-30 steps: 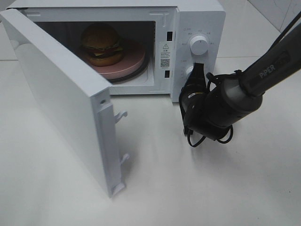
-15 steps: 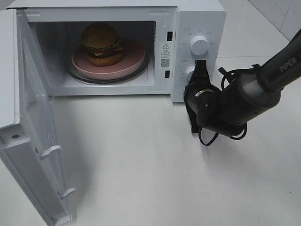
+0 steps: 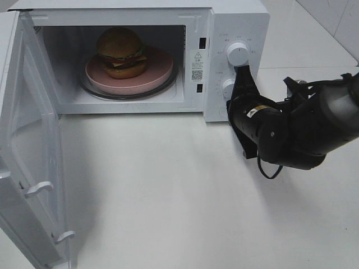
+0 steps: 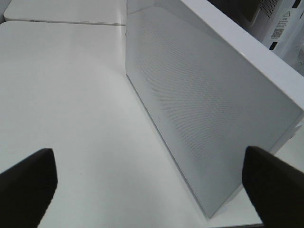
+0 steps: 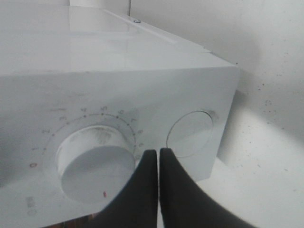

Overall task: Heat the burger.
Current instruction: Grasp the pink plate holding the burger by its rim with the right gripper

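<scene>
Two grippers: left gripper [image 4: 151,183] gapes wide and empty beside the door [image 4: 199,104], right gripper [image 5: 158,156] is pinched together by a dial [image 5: 95,166].

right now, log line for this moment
door: open | burger: on plate in microwave | left jaws: open | right jaws: shut, by knobs

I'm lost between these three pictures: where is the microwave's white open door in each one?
Exterior high: the white, swung-open microwave door runs down the left edge, beside the cavity.
Left wrist: the door is the large white dotted panel across the middle.
Right wrist: not in it; only the dial panel shows.
Shared landmark: the white microwave body, seen in all three views.
</scene>
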